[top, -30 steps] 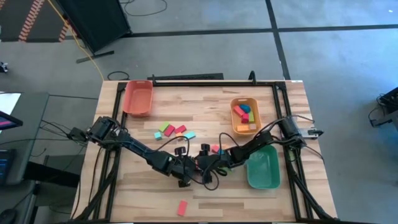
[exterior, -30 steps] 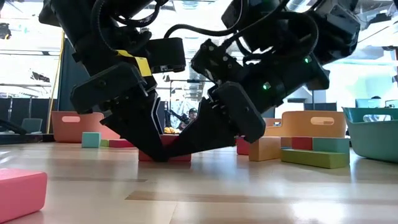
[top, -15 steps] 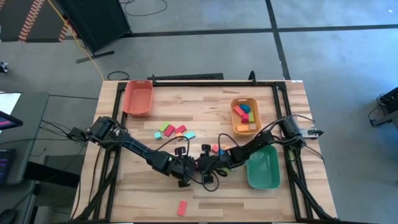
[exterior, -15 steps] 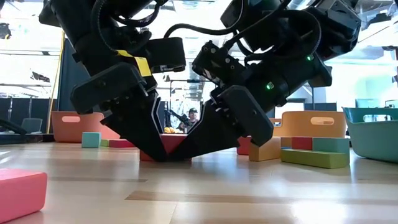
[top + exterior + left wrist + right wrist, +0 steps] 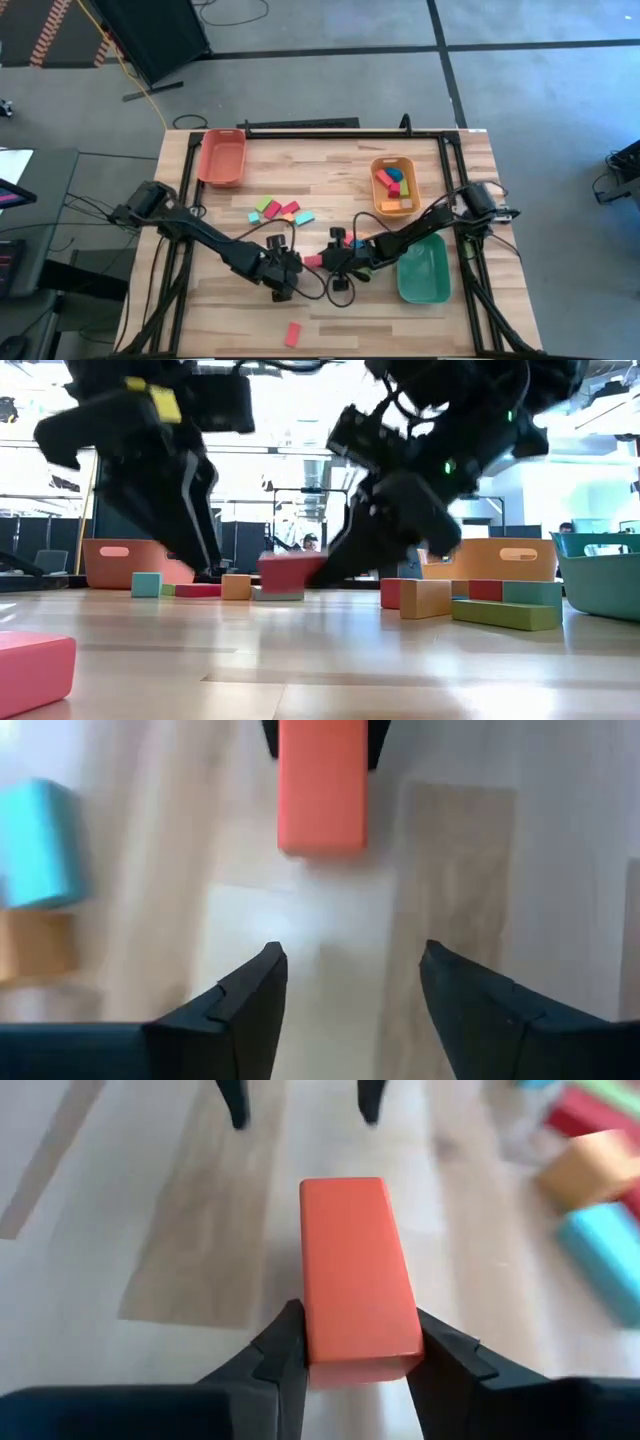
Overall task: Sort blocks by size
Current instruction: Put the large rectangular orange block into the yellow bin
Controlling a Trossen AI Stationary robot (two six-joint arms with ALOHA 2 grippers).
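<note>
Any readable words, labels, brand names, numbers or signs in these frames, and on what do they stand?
None can be read.
The yellow patch on the left arm in the low view carries no legible text.
The blocks, such as the red block, and the orange tray are plain, with no printing.

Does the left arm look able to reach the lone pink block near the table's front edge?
Probably yes: the left tool stands open and empty, and bare table lies between it and the pink block.
</note>
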